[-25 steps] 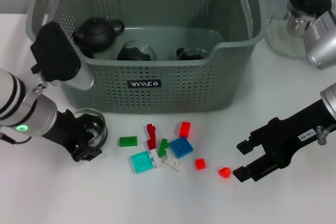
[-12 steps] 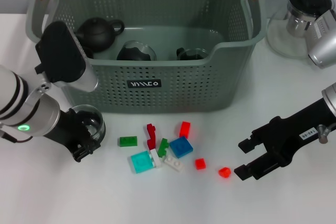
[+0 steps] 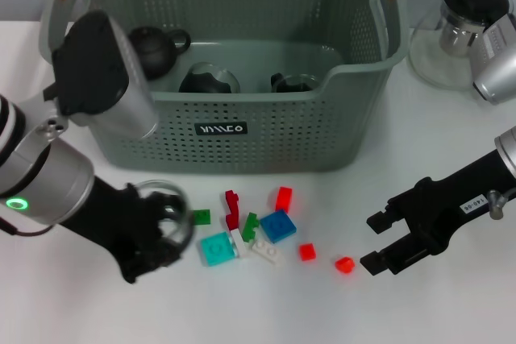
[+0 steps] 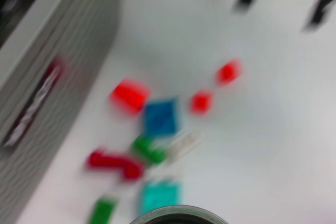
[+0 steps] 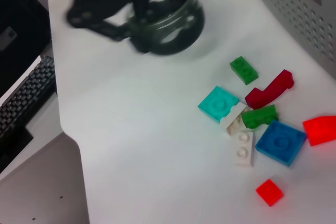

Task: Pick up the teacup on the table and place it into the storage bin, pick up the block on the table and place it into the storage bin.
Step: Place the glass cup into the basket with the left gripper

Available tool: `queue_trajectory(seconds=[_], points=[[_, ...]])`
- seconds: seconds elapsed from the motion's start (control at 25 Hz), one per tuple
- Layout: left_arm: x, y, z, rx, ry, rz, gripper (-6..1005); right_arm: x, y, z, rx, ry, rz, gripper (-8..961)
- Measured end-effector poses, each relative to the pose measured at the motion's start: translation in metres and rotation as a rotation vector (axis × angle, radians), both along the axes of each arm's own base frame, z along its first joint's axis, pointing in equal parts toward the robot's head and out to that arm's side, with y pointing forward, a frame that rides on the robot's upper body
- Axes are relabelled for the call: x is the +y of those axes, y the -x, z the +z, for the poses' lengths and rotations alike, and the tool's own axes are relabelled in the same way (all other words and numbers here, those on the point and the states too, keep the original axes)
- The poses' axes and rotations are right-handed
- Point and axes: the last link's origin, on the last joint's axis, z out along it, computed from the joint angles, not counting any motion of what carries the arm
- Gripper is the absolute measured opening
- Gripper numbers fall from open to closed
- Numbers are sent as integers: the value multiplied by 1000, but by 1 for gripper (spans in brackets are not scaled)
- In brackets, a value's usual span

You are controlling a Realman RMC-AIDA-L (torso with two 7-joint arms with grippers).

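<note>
right wrist view shows left end effector [image 5: 131, 19] clamping teacup [image 5: 170, 17]; right end effector [image 3: 377, 243] gapes.

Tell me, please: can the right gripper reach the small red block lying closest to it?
Probably yes. The right gripper is open, low over the table, and the small red block lies just beside its fingertips with bare table between them. The other blocks lie farther away.

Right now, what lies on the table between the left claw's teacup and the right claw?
In the head view, the scattered blocks lie between the teacup in the left claw and the open right claw.
</note>
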Motion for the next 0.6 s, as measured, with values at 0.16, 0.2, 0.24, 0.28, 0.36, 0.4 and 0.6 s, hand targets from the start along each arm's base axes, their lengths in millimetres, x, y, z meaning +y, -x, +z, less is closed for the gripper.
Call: queue_trajectory(seconds=[0.16, 0.2, 0.24, 0.28, 0.36, 0.4, 0.6], points=[[-6, -33, 9, -136, 35, -44, 45, 0, 0, 0, -1, -1, 1, 824], [-4, -42, 11, -167, 34, -59, 45, 0, 0, 0, 0, -2, 2, 824], [-3, -49, 13, -194, 37, -67, 45, 0, 0, 0, 0, -2, 3, 824], [-1, -58, 14, -223, 39, -80, 45, 0, 0, 0, 0, -1, 3, 824], [5, -74, 21, -286, 25, -95, 46, 0, 0, 0, 0, 0, 4, 825], [9, -82, 25, -317, 12, -104, 46, 0, 0, 0, 0, 1, 5, 825], [39, -112, 51, -393, -114, -125, 48, 0, 0, 0, -1, 2, 5, 825]])
